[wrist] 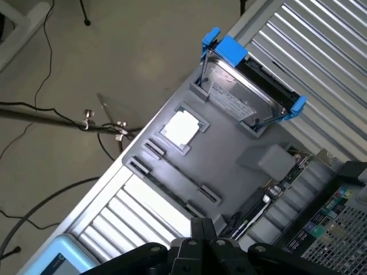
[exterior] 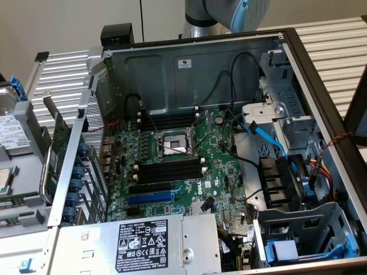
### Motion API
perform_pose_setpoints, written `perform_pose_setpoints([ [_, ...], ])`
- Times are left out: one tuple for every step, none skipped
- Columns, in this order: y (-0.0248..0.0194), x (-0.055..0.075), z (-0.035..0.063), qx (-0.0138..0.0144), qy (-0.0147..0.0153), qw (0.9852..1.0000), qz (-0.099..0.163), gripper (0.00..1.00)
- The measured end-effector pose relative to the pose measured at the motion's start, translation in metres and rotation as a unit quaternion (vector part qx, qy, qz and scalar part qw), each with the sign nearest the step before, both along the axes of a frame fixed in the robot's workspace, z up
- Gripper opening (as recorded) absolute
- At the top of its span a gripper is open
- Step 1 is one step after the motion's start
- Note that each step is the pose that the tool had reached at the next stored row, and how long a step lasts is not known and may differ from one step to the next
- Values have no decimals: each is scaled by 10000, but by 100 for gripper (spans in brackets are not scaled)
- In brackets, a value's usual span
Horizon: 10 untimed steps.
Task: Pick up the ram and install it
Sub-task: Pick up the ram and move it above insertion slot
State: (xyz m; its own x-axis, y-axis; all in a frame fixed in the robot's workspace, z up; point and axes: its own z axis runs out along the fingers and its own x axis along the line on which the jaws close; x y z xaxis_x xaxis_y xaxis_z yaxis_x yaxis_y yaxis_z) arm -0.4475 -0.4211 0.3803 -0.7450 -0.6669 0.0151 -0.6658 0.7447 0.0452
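Observation:
My gripper [wrist: 205,226] is shut, with its black fingers pressed together and nothing visible between them. It hangs above the grey parts tray [wrist: 229,149], near two thin ram sticks in grey holders [wrist: 178,175]. In the exterior view a thin green edge [exterior: 20,200] lies in that tray [exterior: 26,220] at the far left. This edge is part of the ram. The open computer case [exterior: 189,69] shows its motherboard, where long black memory slots with white end clips [exterior: 169,171] lie beside the CPU socket [exterior: 172,146]. The arm's grey and blue joint [exterior: 229,14] is behind the case.
The tray also holds a hard drive in a blue caddy [wrist: 249,86] and a square chip [wrist: 182,129]. A larger green card with a metal bracket [exterior: 57,149] stands by the case's left wall. Cables [exterior: 269,140], a fan [exterior: 281,183] and the power supply [exterior: 143,243] crowd the case. A slatted table [wrist: 321,51] lies around it.

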Motion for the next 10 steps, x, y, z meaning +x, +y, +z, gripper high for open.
perform_pose_setpoints([
  [0, 0, -1, 0, 0, 10000, 90, 11],
  [0, 0, -2, 0, 0, 9998, 180, 11],
  [0, 0, -3, 0, 1, 9996, 275, 11],
  [0, 0, -4, 0, 1, 9993, 365, 11],
  [0, 0, -5, 0, 1, 9990, 455, 11],
  [0, 0, -7, 0, 0, 9985, 547, 11],
  [0, 0, -8, 0, 0, 9980, 640, 11],
  [0, 0, -8, 0, 1, 9974, 724, 11],
  [0, 0, -9, 0, 1, 9967, 814, 11],
  [0, 0, -9, -1, 1, 9959, 906, 11],
])
